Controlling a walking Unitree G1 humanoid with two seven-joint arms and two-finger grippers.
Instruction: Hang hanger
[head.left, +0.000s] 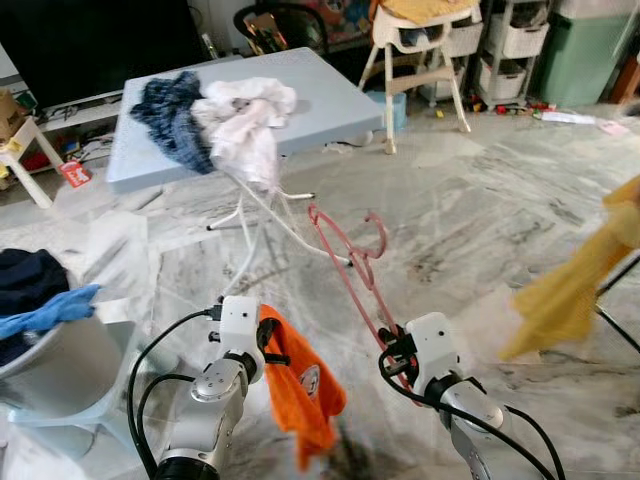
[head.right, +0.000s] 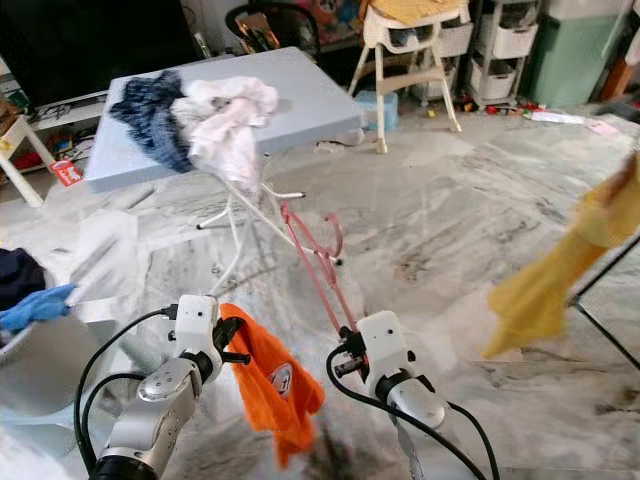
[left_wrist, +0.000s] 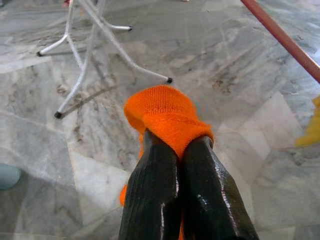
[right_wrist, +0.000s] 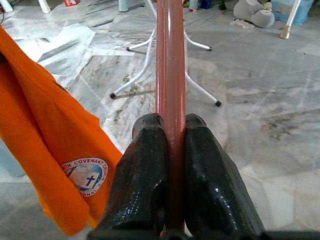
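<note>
Now both grippers hold their loads low over the marble floor (head.left: 480, 200).

Clamped between the fingers of the right gripper (right_wrist: 170, 165) is the pink hanger (head.left: 350, 260), which slants up and away toward the far left, its hook end near the white legs of the grey-blue counter (head.left: 330, 95). Beside it, the left gripper (left_wrist: 175, 165) is closed on a fold of the orange shirt (head.left: 300, 385), which hangs down between the two arms and shows a round badge. Dark blue and white clothes (head.left: 215, 120) lie heaped on the counter. At far right a yellow cloth (head.left: 575, 285) hangs, blurred; a grey basket (head.left: 55, 365) with blue laundry stands at near left.
</note>
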